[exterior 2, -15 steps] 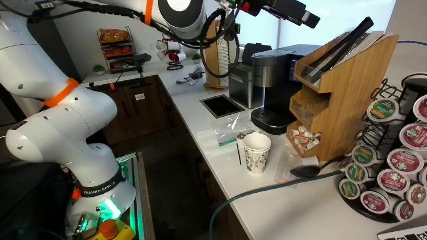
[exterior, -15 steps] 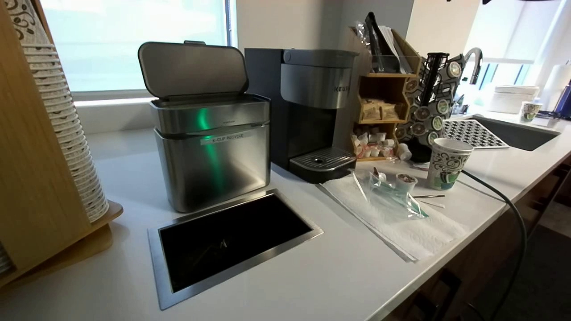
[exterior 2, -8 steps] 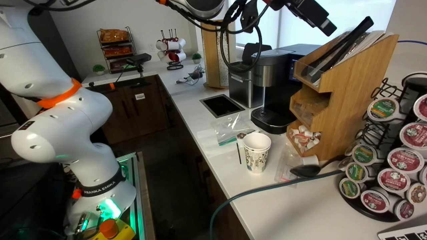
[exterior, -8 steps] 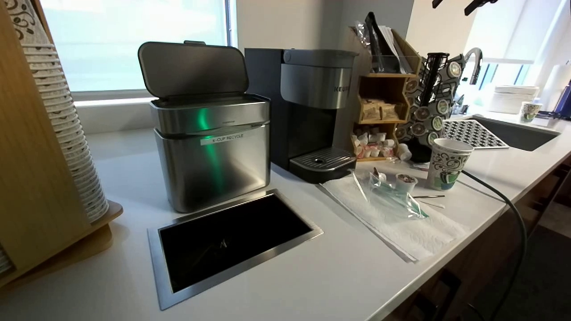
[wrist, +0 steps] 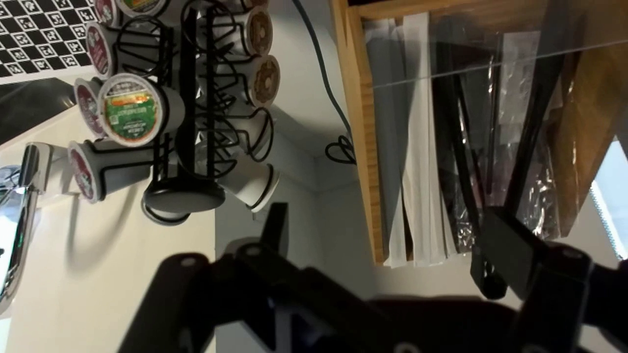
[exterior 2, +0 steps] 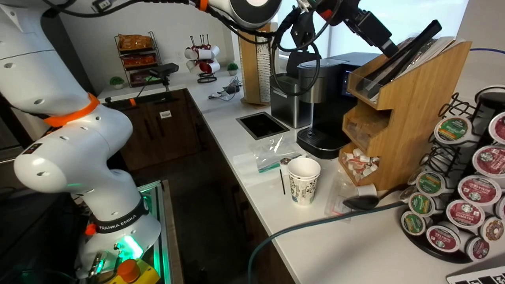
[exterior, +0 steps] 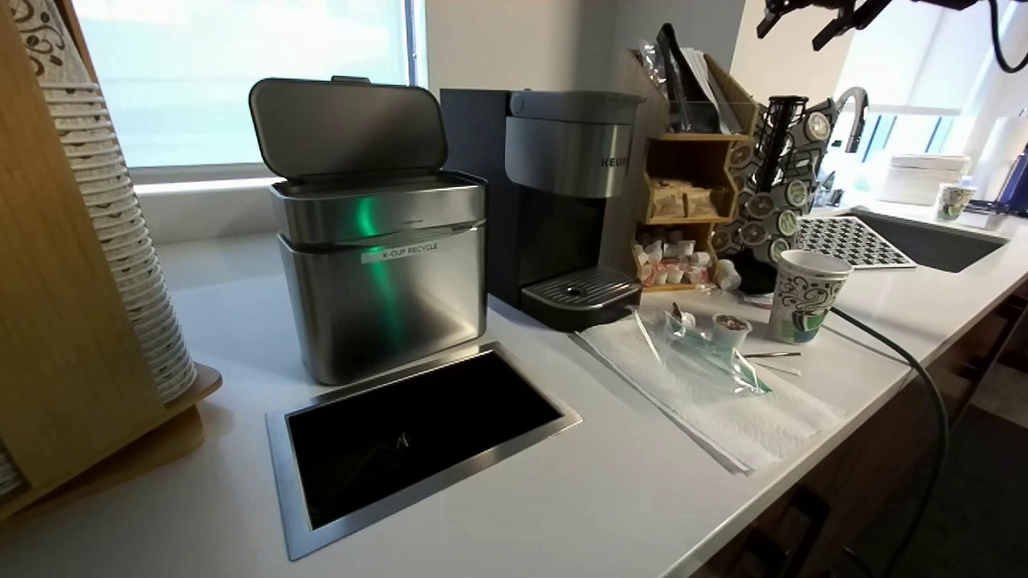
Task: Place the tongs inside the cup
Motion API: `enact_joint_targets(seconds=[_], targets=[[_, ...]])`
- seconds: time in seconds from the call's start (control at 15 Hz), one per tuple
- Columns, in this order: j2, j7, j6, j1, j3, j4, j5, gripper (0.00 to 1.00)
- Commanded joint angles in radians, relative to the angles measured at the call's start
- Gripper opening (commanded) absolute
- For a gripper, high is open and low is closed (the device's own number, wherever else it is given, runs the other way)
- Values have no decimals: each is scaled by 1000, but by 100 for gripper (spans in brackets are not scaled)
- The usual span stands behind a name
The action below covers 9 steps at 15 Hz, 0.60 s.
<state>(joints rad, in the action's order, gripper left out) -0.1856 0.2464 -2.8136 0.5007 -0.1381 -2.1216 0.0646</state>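
The cup (exterior: 809,295) is a white paper cup with a swirl pattern and a green mark, upright on the counter in both exterior views (exterior 2: 303,185). The black tongs are visible in every current view; they are in the wooden organizer's top compartment. My gripper (exterior 2: 388,48) is high above the counter, by the top compartment of the wooden organizer, well above the cup. Its fingers (exterior: 793,32) are spread with nothing between them. In the wrist view the fingers (wrist: 392,235) stand wide apart. One finger overlaps the lower end of the black tongs in the organizer's top compartment.
The wooden organizer (exterior 2: 426,106) holds papers, plastic packets and black utensils. A pod carousel (exterior 2: 453,189) stands beside it. The coffee maker (exterior: 574,152), steel bin (exterior: 385,289) and counter opening (exterior: 434,433) lie along the counter. A cable (exterior 2: 315,221) crosses near the cup.
My gripper has moved down and towards the organizer's top compartment, to the right in one exterior view and to the left in another. The cup has not moved.
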Motion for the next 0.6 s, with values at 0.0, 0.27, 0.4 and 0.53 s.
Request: enact_joint_targets(seconds=[0.0,0.27,0.4,0.53], targets=[[119,-9,82,-116,90,127,14,100],[182,-60,151,-227,164,221,-30,100],[200,-74,182,-264,186,257,-44,100],[220,-78,201,-288,202,283,-48,100]])
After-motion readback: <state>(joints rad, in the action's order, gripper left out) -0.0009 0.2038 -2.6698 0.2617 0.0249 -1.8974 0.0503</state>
